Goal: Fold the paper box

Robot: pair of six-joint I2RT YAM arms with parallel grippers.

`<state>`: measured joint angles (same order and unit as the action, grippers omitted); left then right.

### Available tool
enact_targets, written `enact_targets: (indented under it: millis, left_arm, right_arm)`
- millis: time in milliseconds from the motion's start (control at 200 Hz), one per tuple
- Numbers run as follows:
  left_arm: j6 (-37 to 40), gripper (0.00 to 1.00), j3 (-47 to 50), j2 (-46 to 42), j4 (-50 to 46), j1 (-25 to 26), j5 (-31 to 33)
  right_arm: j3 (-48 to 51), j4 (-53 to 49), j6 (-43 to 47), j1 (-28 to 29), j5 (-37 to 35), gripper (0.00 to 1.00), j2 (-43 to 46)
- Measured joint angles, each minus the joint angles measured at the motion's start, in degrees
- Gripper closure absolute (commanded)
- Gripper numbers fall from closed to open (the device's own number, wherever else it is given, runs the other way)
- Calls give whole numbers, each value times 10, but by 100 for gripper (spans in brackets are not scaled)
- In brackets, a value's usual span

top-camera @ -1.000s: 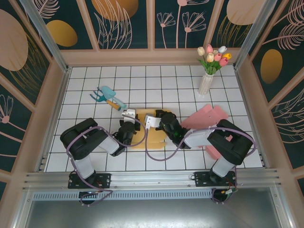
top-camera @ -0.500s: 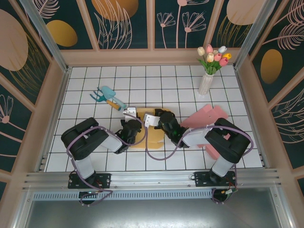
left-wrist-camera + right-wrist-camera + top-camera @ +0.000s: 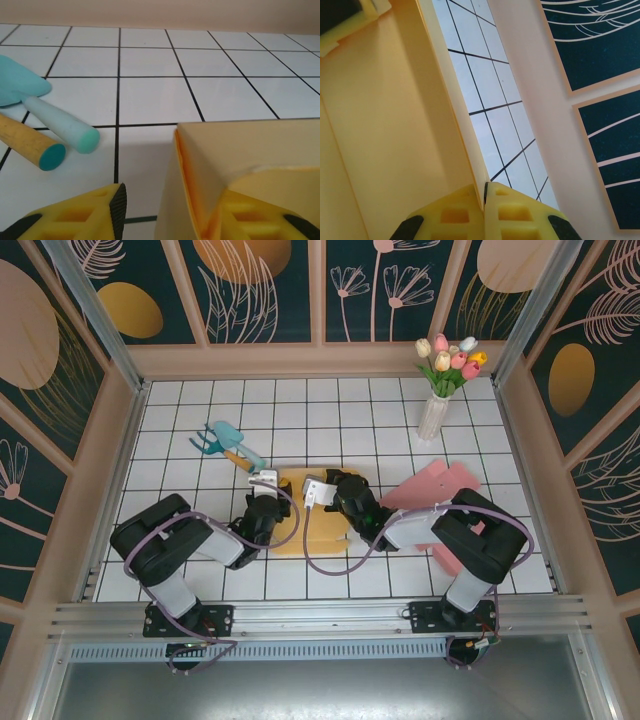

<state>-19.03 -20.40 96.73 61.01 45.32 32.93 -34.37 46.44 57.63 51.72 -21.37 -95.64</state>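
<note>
white tiled table (image 3: 180,410) inside dark floral walls. the yellow paper box (image 3: 322,528) lies at its centre, between the two arms. the right gripper (image 3: 485,200), toward the box's 2 o'clock, pinches a raised wall. the left gripper (image 3: 192,212), at the 9 o'clock edge, is spread astride that side's wall, so it looks best placed to press the next fold.
</note>
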Motion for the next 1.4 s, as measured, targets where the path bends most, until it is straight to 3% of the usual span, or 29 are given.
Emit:
enact_targets:
  millis: [90,375,520,641,841,1026,1101,1261,1401]
  left_arm:
    - [-2,61,8,-3,3,0,-14]
    - [-4,100,-8,15,0,3,14]
    - [-7,100,-19,31,3,10,43]
    - [-5,100,-19,43,27,11,47]
    - [8,100,-10,62,69,10,47]
    - [12,100,-5,73,95,9,49]
    - [14,100,-5,76,100,7,52]
    - [14,100,-4,83,113,0,54]
    - [14,100,3,89,134,0,51]
  right_arm:
    - [0,0,-2,0,0,100,0]
    - [0,-2,-6,6,-1,100,0]
    - [0,-2,-12,7,-1,100,1]
    - [0,-16,-26,8,6,93,13]
    - [9,-73,-65,16,48,72,54]
    - [10,-139,-97,20,68,68,96]
    - [14,-166,-114,23,70,62,125]
    - [25,-220,-188,35,64,65,212]
    - [23,-245,-318,44,35,68,285]
